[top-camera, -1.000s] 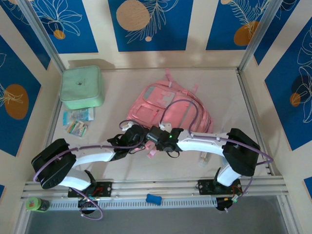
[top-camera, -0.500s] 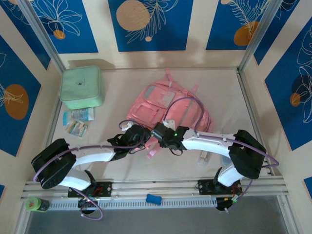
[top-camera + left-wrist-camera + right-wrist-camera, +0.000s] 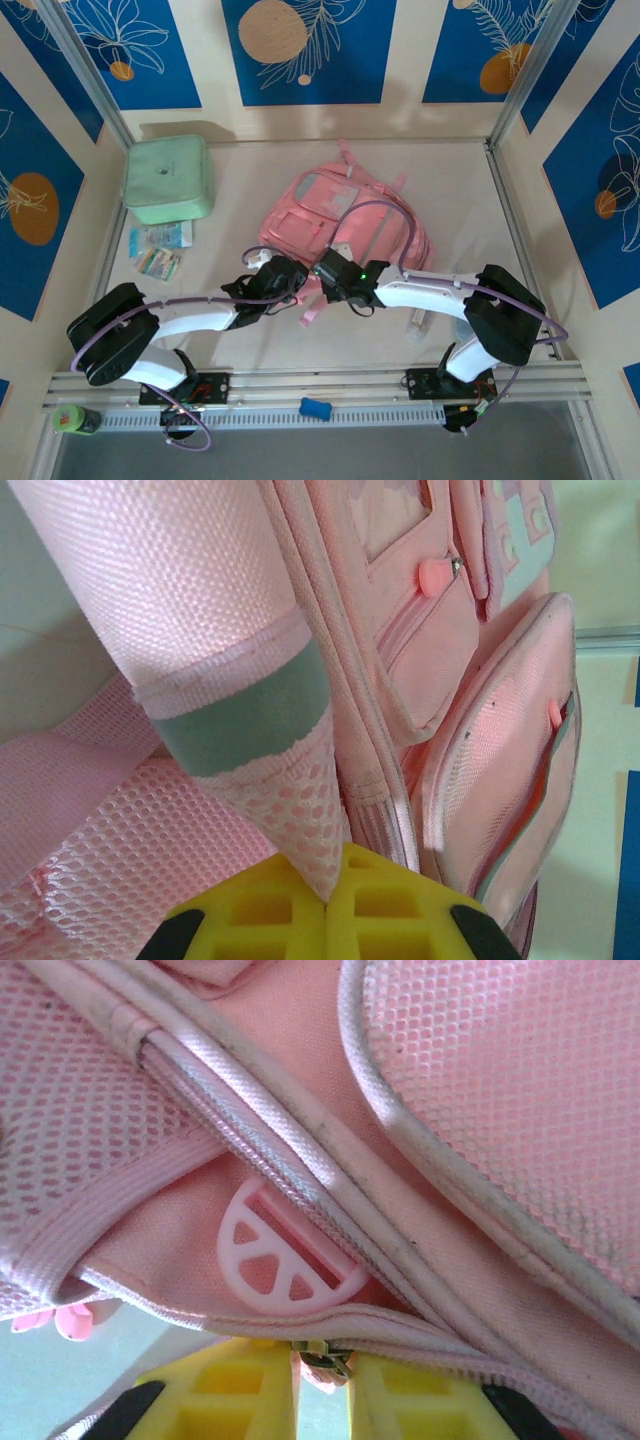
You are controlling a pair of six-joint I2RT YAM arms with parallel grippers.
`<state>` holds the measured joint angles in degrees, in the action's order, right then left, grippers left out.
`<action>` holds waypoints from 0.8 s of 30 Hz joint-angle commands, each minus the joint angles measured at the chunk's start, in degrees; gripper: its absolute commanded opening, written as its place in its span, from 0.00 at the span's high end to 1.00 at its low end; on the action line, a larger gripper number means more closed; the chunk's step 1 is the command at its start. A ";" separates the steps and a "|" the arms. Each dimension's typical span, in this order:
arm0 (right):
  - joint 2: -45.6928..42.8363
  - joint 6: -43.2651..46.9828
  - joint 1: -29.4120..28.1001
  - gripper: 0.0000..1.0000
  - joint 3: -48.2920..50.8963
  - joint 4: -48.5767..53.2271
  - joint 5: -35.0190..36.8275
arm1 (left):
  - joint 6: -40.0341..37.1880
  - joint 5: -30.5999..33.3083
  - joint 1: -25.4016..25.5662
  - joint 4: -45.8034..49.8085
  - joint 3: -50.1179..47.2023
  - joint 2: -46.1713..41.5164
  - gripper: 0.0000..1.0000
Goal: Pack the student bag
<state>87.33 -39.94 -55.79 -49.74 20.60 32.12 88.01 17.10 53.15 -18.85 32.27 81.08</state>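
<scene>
Pale tabletop (image 3: 240, 165) between blue-patterned walls (image 3: 300, 60) carries the student bag (image 3: 345, 210), which lies flat near the middle, its near edge covered from above by both of my wrists. On the left wrist camera my left gripper (image 3: 325, 905) has its yellow pads pressed together on the tip of a pink mesh strap (image 3: 225, 670), and the bottom of the frame cuts off most of the fingers. My right gripper (image 3: 320, 1375) stands almost closed around a small metal zip pull (image 3: 322, 1358) on the bag's seam, but I cannot tell whether the pads actually pinch it.
</scene>
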 commanded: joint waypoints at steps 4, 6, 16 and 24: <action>-3.11 -1.26 0.32 0.92 -0.66 -1.11 -0.36 | -2.27 -0.58 0.22 -1.93 0.77 -1.12 1.00; -4.09 -3.16 0.05 0.97 -0.63 2.32 0.32 | -2.56 -0.04 -0.21 1.06 1.16 -1.77 1.00; -11.50 -9.92 1.54 1.00 1.79 17.60 -0.90 | -7.52 -0.33 -7.46 7.27 -0.09 -6.60 1.00; -16.00 -8.97 6.62 1.00 6.22 21.96 -6.06 | -15.57 -9.33 -19.99 9.81 2.17 -6.03 1.00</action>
<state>73.19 -47.68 -51.40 -45.32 34.04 26.20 77.71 6.63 38.24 -10.76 32.34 75.31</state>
